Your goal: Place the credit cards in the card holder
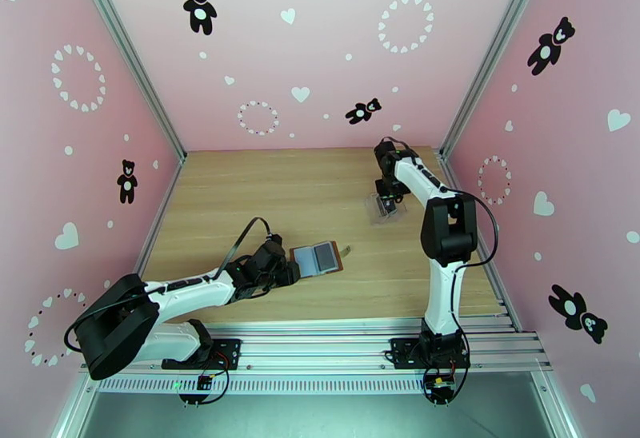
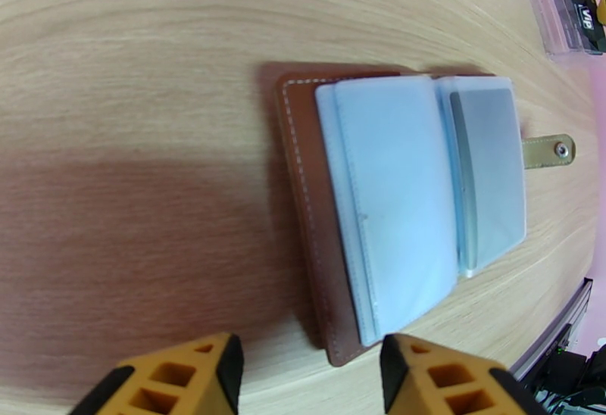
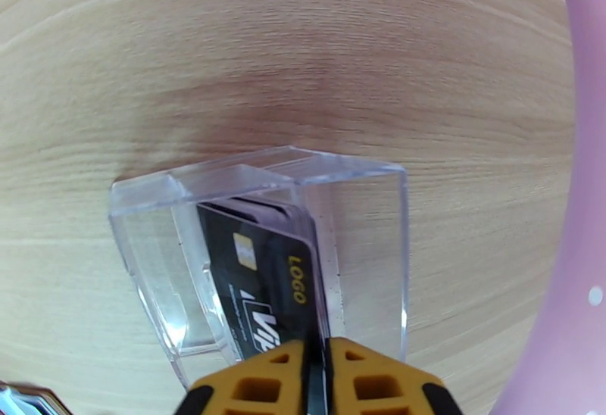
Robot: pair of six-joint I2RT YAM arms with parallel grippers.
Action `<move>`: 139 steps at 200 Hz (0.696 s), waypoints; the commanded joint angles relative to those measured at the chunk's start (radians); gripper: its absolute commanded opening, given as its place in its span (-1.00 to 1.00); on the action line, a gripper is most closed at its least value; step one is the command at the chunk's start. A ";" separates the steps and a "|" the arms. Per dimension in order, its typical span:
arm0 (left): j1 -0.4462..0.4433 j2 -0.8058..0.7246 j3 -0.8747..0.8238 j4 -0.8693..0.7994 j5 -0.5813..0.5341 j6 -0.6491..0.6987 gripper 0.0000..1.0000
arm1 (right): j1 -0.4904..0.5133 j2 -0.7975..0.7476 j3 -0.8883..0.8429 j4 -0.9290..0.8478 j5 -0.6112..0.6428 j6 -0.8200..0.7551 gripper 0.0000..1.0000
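The right hand pinches the top edge of a card standing in the clear case. The card says LOGO and VIP. The wallet lies open at 8 o'clock from the case, its long side running 9 to 3. The left hand, spread wide, is just beside it.

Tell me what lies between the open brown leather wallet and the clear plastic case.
Nothing. In the top view, bare wooden table runs from the brown leather wallet to the clear plastic case.

The credit cards look glossy, their case clear plastic, the card holder stitched leather-look.
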 commanded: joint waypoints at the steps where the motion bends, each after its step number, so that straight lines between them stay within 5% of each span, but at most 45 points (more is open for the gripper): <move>1: -0.010 0.005 0.014 -0.004 -0.015 -0.005 0.07 | -0.005 -0.035 -0.016 -0.004 -0.013 0.003 -0.89; 139: -0.010 -0.010 -0.003 0.005 -0.018 -0.010 0.07 | -0.006 -0.111 -0.096 0.080 -0.182 0.014 -1.00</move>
